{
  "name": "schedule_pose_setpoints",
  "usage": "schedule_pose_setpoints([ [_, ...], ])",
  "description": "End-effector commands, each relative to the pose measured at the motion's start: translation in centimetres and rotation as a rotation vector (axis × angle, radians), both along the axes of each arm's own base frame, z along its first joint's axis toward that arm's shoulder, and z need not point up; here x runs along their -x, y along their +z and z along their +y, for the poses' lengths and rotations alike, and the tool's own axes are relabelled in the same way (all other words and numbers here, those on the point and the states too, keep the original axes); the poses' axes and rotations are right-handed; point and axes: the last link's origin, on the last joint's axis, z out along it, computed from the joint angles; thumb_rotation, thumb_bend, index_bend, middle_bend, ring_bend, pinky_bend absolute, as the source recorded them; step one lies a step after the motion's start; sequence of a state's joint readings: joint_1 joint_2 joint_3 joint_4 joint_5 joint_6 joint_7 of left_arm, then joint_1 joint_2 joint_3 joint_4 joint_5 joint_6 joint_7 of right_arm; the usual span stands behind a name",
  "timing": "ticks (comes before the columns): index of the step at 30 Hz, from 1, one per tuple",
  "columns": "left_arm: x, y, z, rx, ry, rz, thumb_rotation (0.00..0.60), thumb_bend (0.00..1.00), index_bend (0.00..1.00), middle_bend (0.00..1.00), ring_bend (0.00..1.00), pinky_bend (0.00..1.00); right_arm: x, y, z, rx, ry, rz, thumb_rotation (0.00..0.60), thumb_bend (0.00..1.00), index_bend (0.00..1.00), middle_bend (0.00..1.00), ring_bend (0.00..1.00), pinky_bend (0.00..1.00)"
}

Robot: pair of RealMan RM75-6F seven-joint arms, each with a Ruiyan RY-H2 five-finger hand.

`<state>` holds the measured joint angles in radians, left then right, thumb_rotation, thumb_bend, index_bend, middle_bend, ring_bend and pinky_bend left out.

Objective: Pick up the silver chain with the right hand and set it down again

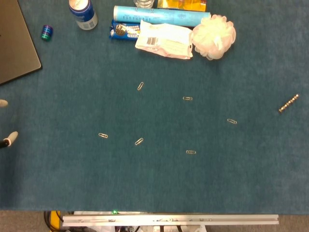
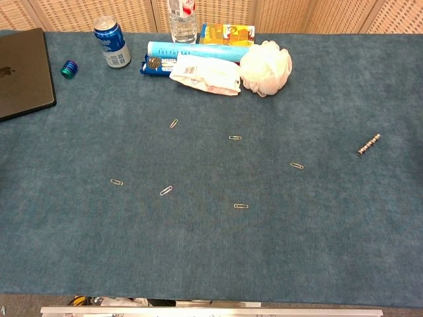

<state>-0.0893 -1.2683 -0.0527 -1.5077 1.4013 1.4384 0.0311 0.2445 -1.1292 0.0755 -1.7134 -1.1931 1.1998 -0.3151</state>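
The short silver beaded chain (image 1: 288,103) lay straight on the blue felt table (image 1: 159,183), far right, untouched, presumably awaiting pickup; the right hand was out of view; only the left hand (image 1: 6,123) fingertips showed, grip unclear.

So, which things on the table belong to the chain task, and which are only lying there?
For the job:
- silver chain, alone on the right side
- right hand: not in view

Not for the job:
- paper clips, e.g.
- blue can
- white bath puff
- white packet
- blue tube
- laptop
- left hand's fingertips at the left edge
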Motion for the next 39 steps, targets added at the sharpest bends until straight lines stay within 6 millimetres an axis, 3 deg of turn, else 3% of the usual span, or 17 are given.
schedule_pose_setpoints([
  [1,0.2,-0.1,-0.2,0.001,0.005,-0.004,0.600,0.11,0.32,0.20,0.21,0.48,0.1,-1.5,-1.5,-0.058,0.058,0.027,0.600,0.20,0.33,0.22,0.10,0.25],
  [17,1.1,-0.6,-0.9,0.005,0.033,-0.012,0.600,0.11,0.32,0.20,0.21,0.48,1.9,-5.2,-5.8,-0.200,0.255,0.099,0.600,0.30,0.39,0.22,0.10,0.25],
  [28,0.9,-0.7,-0.8,0.013,0.031,-0.006,0.600,0.11,0.32,0.20,0.21,0.48,3.6,-6.9,-5.9,-0.260,0.312,0.110,0.600,0.30,0.41,0.22,0.10,0.25],
  [39,1.0,-1.0,-0.8,0.022,0.038,-0.006,0.600,0.11,0.32,0.20,0.21,0.48,4.7,-7.0,-5.9,-0.305,0.316,0.150,0.600,0.32,0.43,0.23,0.10,0.25],
])
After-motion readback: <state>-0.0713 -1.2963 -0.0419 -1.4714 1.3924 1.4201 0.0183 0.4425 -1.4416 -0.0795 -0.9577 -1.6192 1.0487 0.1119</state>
